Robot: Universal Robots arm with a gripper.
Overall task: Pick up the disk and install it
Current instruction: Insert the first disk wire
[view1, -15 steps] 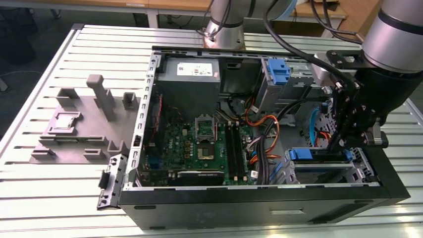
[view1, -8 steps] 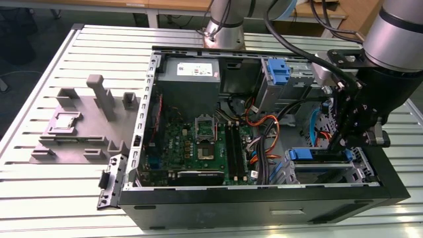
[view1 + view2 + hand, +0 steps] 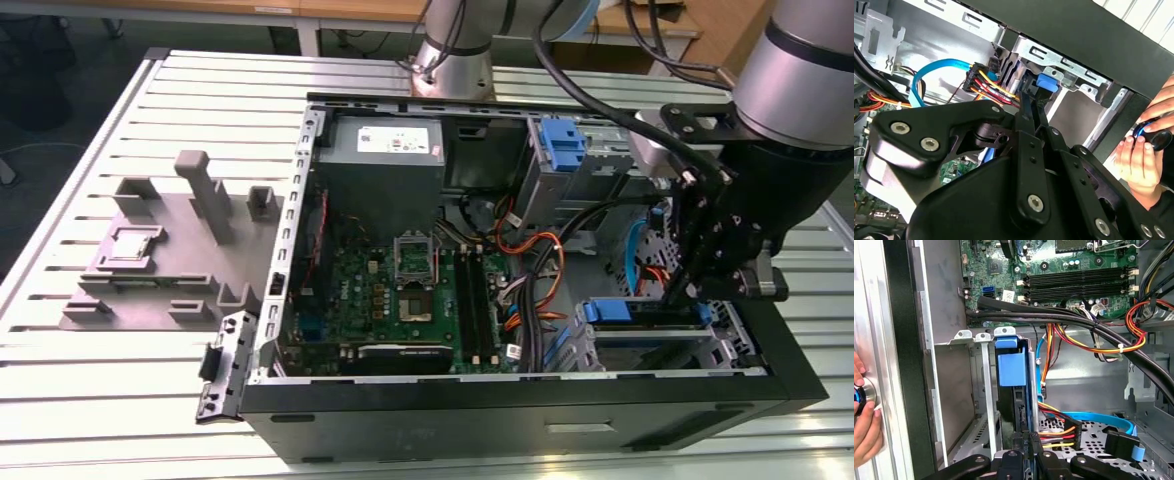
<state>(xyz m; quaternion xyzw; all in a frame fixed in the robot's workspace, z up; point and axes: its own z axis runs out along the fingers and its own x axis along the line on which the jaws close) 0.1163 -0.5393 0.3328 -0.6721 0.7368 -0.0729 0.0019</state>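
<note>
Slatted metal table [image 3: 120, 380] carries an open computer case [image 3: 534, 400], and the work is inside its drive cage. The disk [image 3: 1013, 385], standing on edge with its blue bracket uppermost, sits in a bay slot directly beyond the end effector [image 3: 1026, 442], whose narrow black fingers [image 3: 1030, 107] are drawn close together and reach to the drive's edge; whether they actually pinch it I cannot tell. In the exterior view the end effector [image 3: 694, 290] hangs just over the blue bracket [image 3: 607, 310] in the cage. Judging by this, the insertion step is in hand, the drive largely seated. Orange, red and blue cables [image 3: 1074, 427] crowd just beside the fingers. Farther off, a person's hand [image 3: 1144, 155] rests on a control outside the case wall.
</note>
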